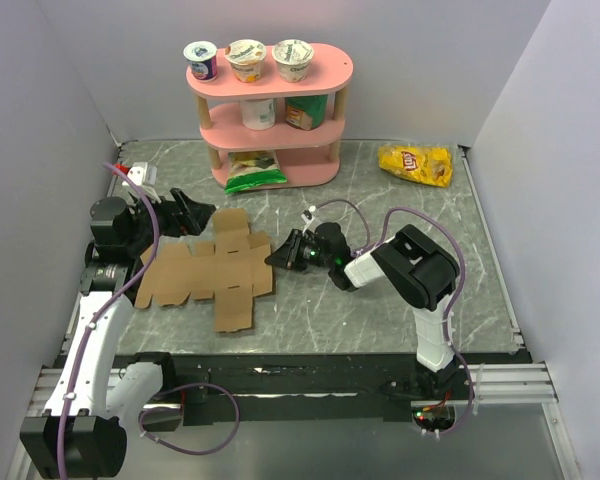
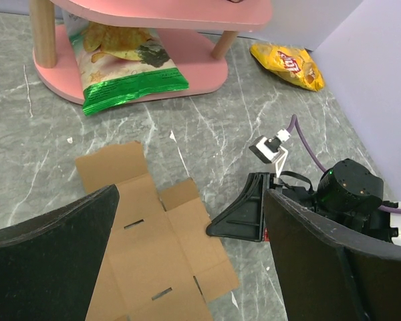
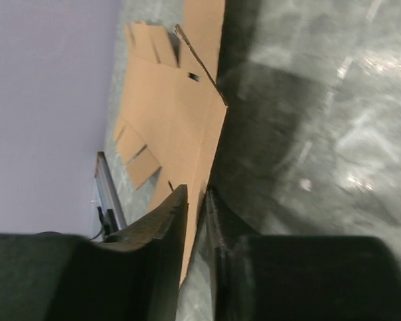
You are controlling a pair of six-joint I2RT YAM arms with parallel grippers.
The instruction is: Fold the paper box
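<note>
**Counter** (image 1: 400, 300) — grey marbled surface on which the items below are carried.

**Shelf** (image 1: 270, 135) — pink, tiered, set at the far edge. It is not concerned in the task.

**Paper box** (image 1: 212, 270) — a brown die-cut sheet, laid flat on the counter left of centre, between the two arms. Creases and slots are seen, and no panel or flap is stood up.

**Left fingers** (image 2: 60, 234) — spread wide, with nothing held. They are hung above the far-left part of the sheet, apart from it.

**Right fingers** (image 3: 164, 234) — drawn almost together at the sheet's right edge, which is seen to pass between them. A pinch on that edge is judged to be made.

**Progress** — folding is judged barely begun, since one edge is taken and nothing is creased up. The walls are yet to be raised, the flaps tucked and the box closed.
</note>
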